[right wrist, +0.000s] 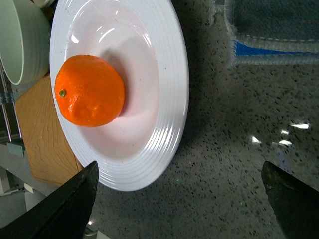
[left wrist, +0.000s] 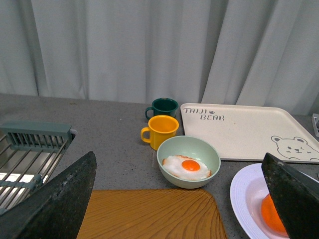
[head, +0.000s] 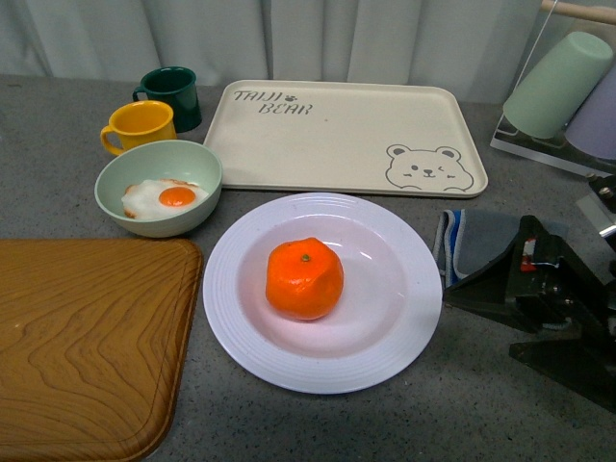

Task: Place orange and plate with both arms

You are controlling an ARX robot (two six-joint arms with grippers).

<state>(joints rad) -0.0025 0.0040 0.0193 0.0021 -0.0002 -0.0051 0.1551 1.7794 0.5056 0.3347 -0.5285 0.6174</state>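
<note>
The orange (head: 304,279) lies in the middle of the white ridged plate (head: 234,322) on the grey counter, stem dimple up. My right gripper (head: 486,322) stands open just right of the plate, its black fingers pointing toward the rim. In the right wrist view the gripper (right wrist: 179,209) hangs over bare speckled counter beside the plate (right wrist: 164,134), with the orange (right wrist: 89,97) apart from it. The left gripper (left wrist: 177,209) is open above the wooden board, with the plate (left wrist: 244,194) and part of the orange (left wrist: 271,216) by one finger. The left arm does not show in the front view.
A pale green bowl (head: 197,159) with a fried egg, a yellow mug (head: 141,125) and a dark green mug (head: 173,96) stand at back left. The beige bear tray (head: 337,135) lies behind the plate. Wooden board (head: 87,337) front left; folded cloth (head: 481,241) and upturned cups (head: 563,87) right.
</note>
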